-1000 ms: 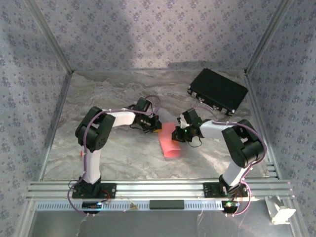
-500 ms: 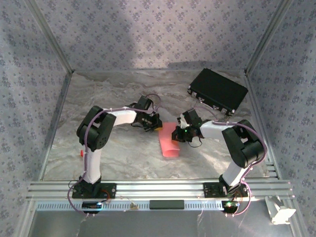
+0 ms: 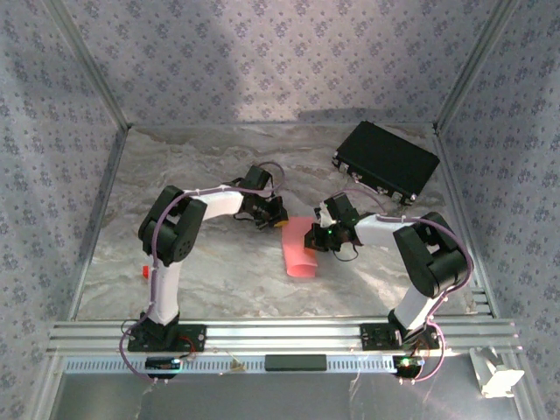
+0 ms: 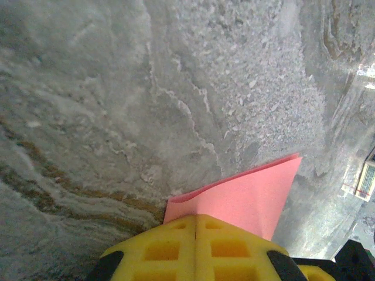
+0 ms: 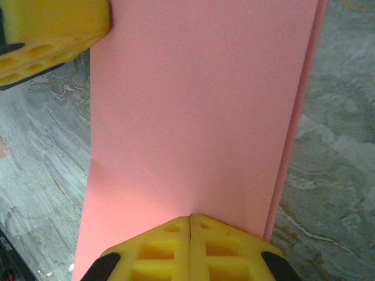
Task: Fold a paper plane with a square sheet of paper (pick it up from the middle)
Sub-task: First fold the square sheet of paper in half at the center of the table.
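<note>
The square sheet of paper (image 3: pixel 299 248) lies folded into a narrow salmon-pink strip on the marble table, running from far to near. My left gripper (image 3: pixel 279 223) is shut, its yellow tips (image 4: pixel 196 218) resting on the strip's far left corner (image 4: pixel 246 196). From the right, my right gripper (image 3: pixel 318 238) is also shut, its tips (image 5: pixel 190 218) on the flat pink surface (image 5: pixel 199 117) near a long edge. The left gripper's fingers (image 5: pixel 53 35) show at the paper's other corner. No paper shows between either pair of jaws.
A black rectangular case (image 3: pixel 386 161) lies at the back right. Near the left arm's base sits a small red block (image 3: pixel 143 272). Patterned walls (image 3: pixel 52 175) and metal frame posts close in the table on three sides. An aluminium rail (image 3: pixel 280 332) runs along the near edge.
My left gripper has shifted a little away from me along the paper's far corner. The right gripper and the paper have stayed where they were.
</note>
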Action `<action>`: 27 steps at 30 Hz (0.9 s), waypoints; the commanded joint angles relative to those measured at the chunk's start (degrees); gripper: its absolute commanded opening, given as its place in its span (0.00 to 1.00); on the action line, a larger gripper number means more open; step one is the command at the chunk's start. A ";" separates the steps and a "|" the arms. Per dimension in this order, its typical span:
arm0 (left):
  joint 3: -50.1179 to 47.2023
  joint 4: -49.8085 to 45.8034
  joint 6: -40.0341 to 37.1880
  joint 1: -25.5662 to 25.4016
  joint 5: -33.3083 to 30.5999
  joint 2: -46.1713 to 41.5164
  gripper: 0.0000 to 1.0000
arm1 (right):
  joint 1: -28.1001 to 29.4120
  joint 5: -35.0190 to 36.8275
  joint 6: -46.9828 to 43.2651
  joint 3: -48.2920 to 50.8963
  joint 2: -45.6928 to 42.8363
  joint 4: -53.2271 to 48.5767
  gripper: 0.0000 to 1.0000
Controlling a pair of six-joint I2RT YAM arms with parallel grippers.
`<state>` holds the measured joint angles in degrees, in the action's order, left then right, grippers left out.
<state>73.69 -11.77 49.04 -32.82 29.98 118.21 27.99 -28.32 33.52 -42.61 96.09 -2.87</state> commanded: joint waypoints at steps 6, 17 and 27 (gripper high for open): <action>3.35 -1.32 2.02 2.15 -8.54 3.11 0.00 | -0.35 2.92 -1.17 2.95 1.06 -7.58 0.00; 4.97 -1.56 3.25 2.60 -9.49 3.95 0.00 | -0.48 2.50 -1.35 2.98 1.31 -7.42 0.00; 5.27 -1.93 3.77 2.25 -10.49 1.03 0.00 | -0.54 4.47 -1.44 0.93 1.54 -8.66 0.00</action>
<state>78.32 -13.32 52.60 -31.68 25.56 120.31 27.81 -28.29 33.36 -42.52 96.09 -2.57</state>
